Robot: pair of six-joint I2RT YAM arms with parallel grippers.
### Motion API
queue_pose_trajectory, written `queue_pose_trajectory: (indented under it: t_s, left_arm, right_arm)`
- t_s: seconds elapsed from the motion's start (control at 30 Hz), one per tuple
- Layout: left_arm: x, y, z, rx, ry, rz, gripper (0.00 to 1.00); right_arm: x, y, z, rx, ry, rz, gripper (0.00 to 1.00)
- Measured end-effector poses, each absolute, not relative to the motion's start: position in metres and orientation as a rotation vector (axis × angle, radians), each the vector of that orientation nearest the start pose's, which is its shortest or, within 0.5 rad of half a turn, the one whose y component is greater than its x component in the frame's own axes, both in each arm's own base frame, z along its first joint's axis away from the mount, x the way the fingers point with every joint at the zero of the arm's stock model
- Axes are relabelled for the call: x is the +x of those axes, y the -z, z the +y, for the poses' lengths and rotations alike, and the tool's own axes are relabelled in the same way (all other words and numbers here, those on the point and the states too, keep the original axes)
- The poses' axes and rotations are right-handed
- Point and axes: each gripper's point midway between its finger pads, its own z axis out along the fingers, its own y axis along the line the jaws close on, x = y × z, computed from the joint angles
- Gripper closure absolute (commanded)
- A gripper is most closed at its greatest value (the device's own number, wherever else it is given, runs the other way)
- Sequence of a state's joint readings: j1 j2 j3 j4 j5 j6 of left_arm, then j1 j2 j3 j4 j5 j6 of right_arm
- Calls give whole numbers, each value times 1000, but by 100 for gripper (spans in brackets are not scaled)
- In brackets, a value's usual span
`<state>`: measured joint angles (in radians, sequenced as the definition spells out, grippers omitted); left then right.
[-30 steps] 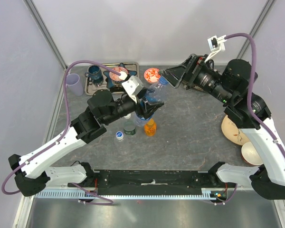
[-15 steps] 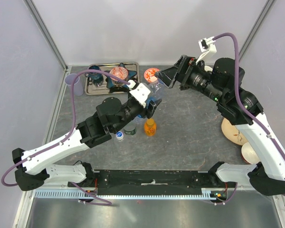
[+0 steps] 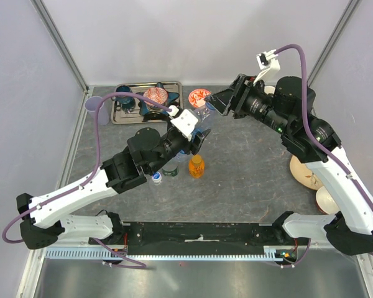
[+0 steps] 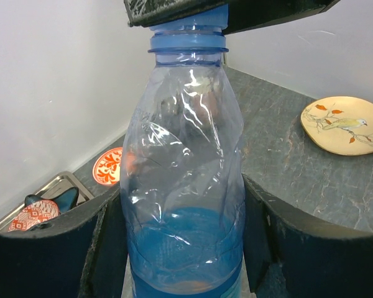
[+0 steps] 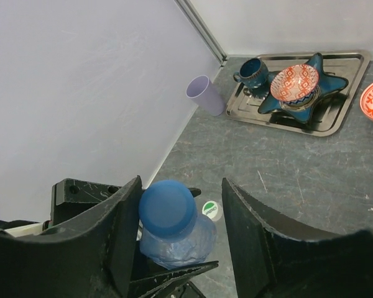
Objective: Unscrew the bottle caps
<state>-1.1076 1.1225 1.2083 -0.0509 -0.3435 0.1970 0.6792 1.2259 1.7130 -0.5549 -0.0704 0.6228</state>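
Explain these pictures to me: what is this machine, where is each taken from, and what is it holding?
These are two robot arms bolted at a table's near edge. The wide picture looks down from above; the other two come from a camera on each wrist. The left hand grips a blue bottle by its body. The right hand sits around its blue cap, jaws open, with a gap on one side. On the grey table stand an orange bottle and a clear bottle with a white cap with a green logo, plus a lilac cup, a metal tray of dishes, a red patterned bowl and a bird plate.
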Motion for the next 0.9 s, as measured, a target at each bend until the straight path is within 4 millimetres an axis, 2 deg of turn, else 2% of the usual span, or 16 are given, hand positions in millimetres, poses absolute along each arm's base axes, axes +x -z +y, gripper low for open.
queue_pose_trajectory:
  t_s: [0.07,0.17,0.3,0.33,0.57,0.7,0.9]
  left_arm:
    - [231,-398,-312,713,455,1388,69]
    - [231,-396,-312,715,452,1392,69]
    - [231,-395,-312,716,449,1394,69]
    - [231,-395,-312,715,448,1395,69]
    - [231,-389,-312,730,445,1405,69]
    - [224,-390,-314,759,481,1391,69]
    - [197,-405,-319,850,672,1330,69]
  right_arm:
    - [260,-478,257,-106,-1037,1746,45]
    - [260,-477,258,-110,-1038,1747,56]
    - [259,-479,259,-122,-1041,1736,97]
    - [259,-478,259,-124,-1038,1736,100]
    - [257,-471,257,-136,-1023,1742,100]
    - [250,-473,256,-174,-1035,1730,100]
    - [217,-490,259,-362,-1113,1645,100]
